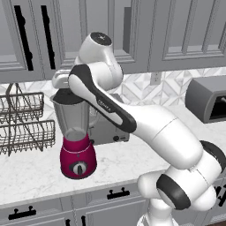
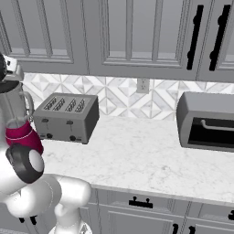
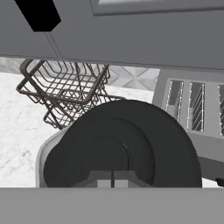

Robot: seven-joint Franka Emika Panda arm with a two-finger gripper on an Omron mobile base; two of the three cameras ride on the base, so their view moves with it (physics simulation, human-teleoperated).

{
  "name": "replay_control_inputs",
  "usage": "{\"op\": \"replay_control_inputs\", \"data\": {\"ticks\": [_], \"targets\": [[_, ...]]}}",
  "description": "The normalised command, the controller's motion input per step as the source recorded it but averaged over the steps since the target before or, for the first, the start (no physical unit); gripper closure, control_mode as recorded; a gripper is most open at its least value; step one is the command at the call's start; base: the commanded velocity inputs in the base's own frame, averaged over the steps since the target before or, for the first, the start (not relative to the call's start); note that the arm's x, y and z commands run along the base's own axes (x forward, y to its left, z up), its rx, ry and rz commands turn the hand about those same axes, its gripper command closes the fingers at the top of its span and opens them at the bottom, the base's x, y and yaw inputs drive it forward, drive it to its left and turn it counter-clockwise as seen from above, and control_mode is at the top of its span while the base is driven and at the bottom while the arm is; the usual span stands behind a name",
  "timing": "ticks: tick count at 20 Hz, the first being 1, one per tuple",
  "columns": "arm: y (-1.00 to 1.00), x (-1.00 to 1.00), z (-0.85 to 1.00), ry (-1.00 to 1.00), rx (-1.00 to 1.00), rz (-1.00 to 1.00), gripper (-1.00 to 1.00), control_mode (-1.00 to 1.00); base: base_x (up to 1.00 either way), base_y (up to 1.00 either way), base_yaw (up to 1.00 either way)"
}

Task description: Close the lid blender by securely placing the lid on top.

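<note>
Gripper [image 3: 113,178] shut tight on lid [image 3: 131,144] | lid held over blender [image 1: 76,132] rim, frame centre, for seating.

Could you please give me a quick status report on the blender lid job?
Gripper shut on flat round black lid. Lid atop clear greyish blender jar on magenta base; seating unconfirmed. Grey slotted toaster behind blender, wire rack beside, neither obstructing.

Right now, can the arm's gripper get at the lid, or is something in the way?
Probably yes. The gripper is shut right over the lid, which seems to sit on the blender. Nothing stands between them; the rack and toaster are off to the sides.
</note>
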Motion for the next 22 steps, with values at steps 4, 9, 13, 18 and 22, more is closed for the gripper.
{"op": "replay_control_inputs", "data": {"ticks": [4,9,13,18,22], "targets": [[-0.15,0.09,-0.03,0.0,0.1,0.04,1.0,-1.0,0.0,0.0,0.0],[-0.08,0.0,-0.11,0.0,0.1,0.05,1.0,-1.0,0.0,0.0,0.0],[0.03,0.0,-0.12,0.0,0.08,0.02,1.0,-1.0,0.0,0.0,0.0],[0.06,0.0,-0.43,0.0,0.1,0.03,1.0,-1.0,0.0,0.0,0.0],[-0.01,0.0,-0.6,-0.01,0.1,0.06,1.0,-1.0,0.0,0.0,0.0]]}}
